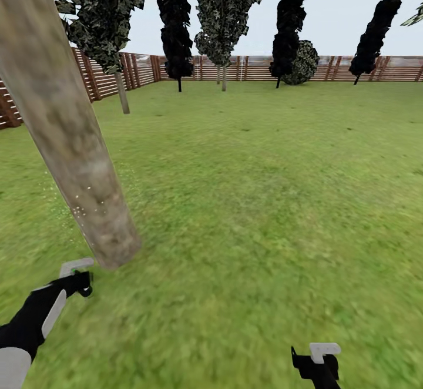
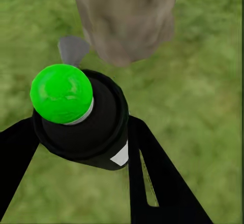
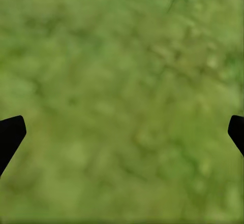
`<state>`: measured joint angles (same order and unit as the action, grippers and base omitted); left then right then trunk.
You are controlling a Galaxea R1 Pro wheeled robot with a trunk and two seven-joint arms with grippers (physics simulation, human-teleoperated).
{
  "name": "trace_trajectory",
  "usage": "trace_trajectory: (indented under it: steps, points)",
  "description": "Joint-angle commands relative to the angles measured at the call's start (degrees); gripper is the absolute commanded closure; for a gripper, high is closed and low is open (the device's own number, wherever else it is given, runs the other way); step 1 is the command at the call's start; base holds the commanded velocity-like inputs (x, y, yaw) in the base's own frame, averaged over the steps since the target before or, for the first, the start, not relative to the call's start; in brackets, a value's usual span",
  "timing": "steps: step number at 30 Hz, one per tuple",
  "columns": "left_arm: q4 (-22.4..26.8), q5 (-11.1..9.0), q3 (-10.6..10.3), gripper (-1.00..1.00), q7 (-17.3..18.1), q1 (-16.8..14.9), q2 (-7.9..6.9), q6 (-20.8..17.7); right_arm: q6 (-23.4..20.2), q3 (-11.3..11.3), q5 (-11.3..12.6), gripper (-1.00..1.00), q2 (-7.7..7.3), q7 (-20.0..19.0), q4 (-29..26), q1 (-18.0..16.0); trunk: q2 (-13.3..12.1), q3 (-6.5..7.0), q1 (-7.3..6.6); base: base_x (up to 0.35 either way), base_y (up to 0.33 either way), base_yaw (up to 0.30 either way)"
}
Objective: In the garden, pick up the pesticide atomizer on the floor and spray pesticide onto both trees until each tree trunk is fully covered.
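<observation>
Showing a smooth, matt tree trunk (image 1: pixel 64 136) mottled beige-grey and brown, flecked with tiny pale specks low down, rising out of soft, blurry matt green grass (image 1: pixel 264 201). Presenting the pesticide atomizer (image 2: pixel 84 117) as a matt black plastic-looking body capped by a glossy bright green dome with a light grey collar and a flat grey nozzle piece, held between the smooth matt black fingers (image 2: pixel 157 178) of the left gripper (image 2: pixel 76 148). Backing the lawn with a slatted, reddish-brown wooden fence (image 1: pixel 329 69), and edging the right wrist view with the right gripper (image 3: pixel 122 132) in the same flat, unreflective black.
</observation>
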<state>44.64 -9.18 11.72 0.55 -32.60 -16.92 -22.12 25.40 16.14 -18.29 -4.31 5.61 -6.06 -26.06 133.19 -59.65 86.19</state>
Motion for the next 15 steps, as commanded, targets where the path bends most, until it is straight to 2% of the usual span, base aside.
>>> trace_trajectory:
  steps: [1, 3, 6, 9, 11, 13, 15]
  points:
    - [0.1, -0.4, 0.9, 1.0, 1.6, -0.1, -0.42, -0.4, 0.2, 0.3, -0.6, -1.0, 0.0, 0.3, 0.1, 0.0, 0.0, -0.05, -0.01, 0.0, 0.0, 0.0]
    - [0.1, -0.1, 1.1, 1.0, 2.7, -0.4, -0.22, -0.4, 0.2, 0.3, -0.6, -1.0, 0.0, 0.3, 0.1, 0.0, 0.0, -0.05, -0.01, 0.0, 0.0, 0.0]
    - [0.0, 0.0, 0.0, 1.0, 2.8, -0.2, 1.01, 0.0, 0.2, 0.3, -0.6, -1.0, 0.0, 0.2, 0.1, 0.0, 0.0, -0.05, -0.01, 0.0, 0.0, 0.0]
    - [-0.7, -0.4, 0.0, 1.0, 2.6, 0.8, 1.18, 1.0, 0.2, 0.3, -0.6, -1.0, 0.0, 0.2, 0.2, 0.0, 0.0, -0.05, -0.01, 0.0, 0.0, 0.0]
    - [-0.5, -0.6, 0.1, 1.0, 2.7, 2.9, 1.14, 4.1, 0.2, 0.3, -0.6, -1.0, 0.0, 0.2, 0.2, 0.0, 0.0, -0.05, -0.01, 0.0, 0.0, 0.0]
    - [-0.7, -0.7, 0.6, 1.0, 2.9, 3.2, 1.17, 5.8, 0.2, 0.3, -0.6, -1.0, 0.0, 0.2, 0.2, 0.0, 0.0, -0.05, -0.01, 0.0, 0.0, 0.0]
    - [-0.8, -0.6, 0.9, 1.0, 2.9, 3.4, 2.66, 6.9, 0.2, 0.3, -0.6, -1.0, 0.0, 0.2, 0.1, 0.0, 0.0, -0.05, -0.01, 0.0, 0.0, 0.141]
